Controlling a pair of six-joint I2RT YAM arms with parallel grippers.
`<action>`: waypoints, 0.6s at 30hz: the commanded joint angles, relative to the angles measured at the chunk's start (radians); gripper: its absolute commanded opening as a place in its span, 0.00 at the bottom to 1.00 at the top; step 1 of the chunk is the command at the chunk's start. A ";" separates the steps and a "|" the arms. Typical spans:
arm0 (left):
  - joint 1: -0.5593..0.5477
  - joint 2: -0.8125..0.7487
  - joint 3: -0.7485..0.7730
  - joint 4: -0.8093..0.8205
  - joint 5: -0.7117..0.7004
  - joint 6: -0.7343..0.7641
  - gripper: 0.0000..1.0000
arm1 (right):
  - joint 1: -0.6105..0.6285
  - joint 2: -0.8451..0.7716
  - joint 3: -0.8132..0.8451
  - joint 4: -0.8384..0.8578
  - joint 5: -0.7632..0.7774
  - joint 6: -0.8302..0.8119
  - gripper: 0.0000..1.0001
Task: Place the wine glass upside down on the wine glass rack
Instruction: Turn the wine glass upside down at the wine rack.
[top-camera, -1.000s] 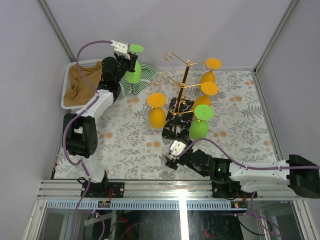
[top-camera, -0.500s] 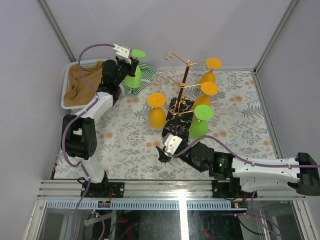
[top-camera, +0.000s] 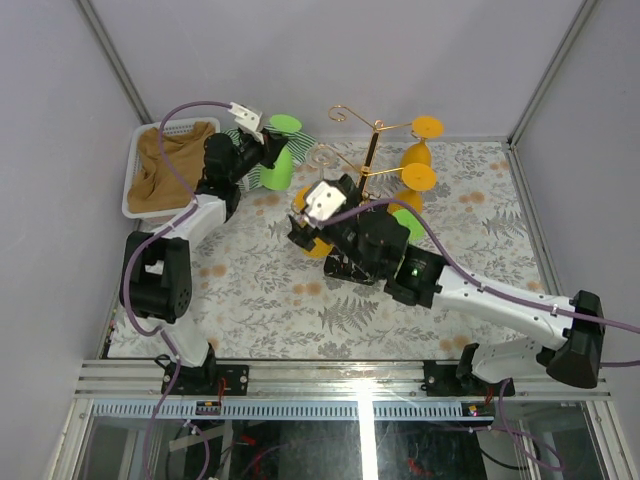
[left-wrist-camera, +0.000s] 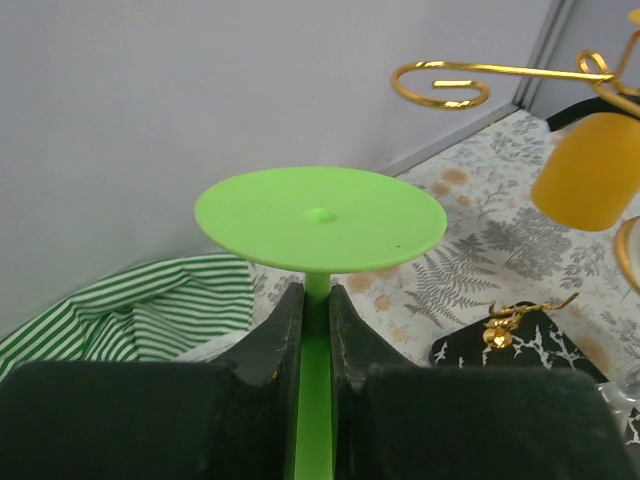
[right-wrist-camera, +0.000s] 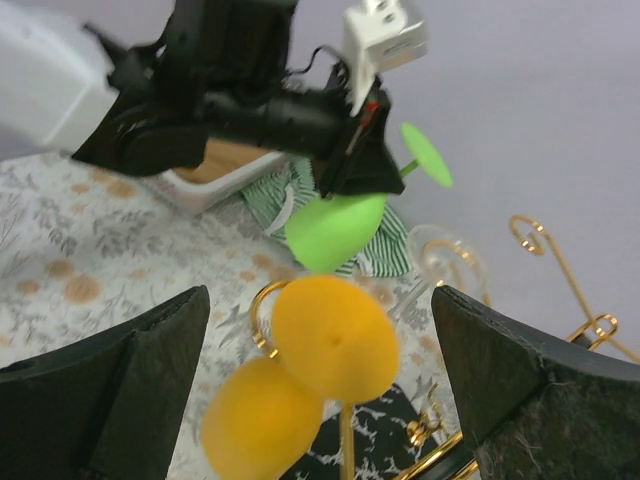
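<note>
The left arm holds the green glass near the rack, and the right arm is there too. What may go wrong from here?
The left gripper pinches only the thin stem of the green wine glass; the glass might swivel or slip.
The open right gripper flanks a hanging yellow glass; a nudge could unhook it or tip the wine glass rack.
Both arms crowd the same side of the rack and might collide.

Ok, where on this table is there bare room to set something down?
Bare floral tablecloth lies right of the gold wire wine glass rack, up to the right wall. Another free patch: near the front, between the left arm and right arm. Crowded: around the rack, and rear-left by the white basket and green-striped cloth.
</note>
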 joint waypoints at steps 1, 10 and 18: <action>0.011 0.037 0.005 0.187 0.092 -0.066 0.00 | -0.104 0.032 0.177 -0.039 -0.075 0.040 0.99; 0.008 0.150 0.064 0.305 0.191 -0.163 0.00 | -0.264 0.129 0.434 -0.107 0.071 -0.078 0.99; -0.012 0.233 0.163 0.290 0.211 -0.145 0.00 | -0.336 0.204 0.585 -0.103 0.135 -0.228 0.99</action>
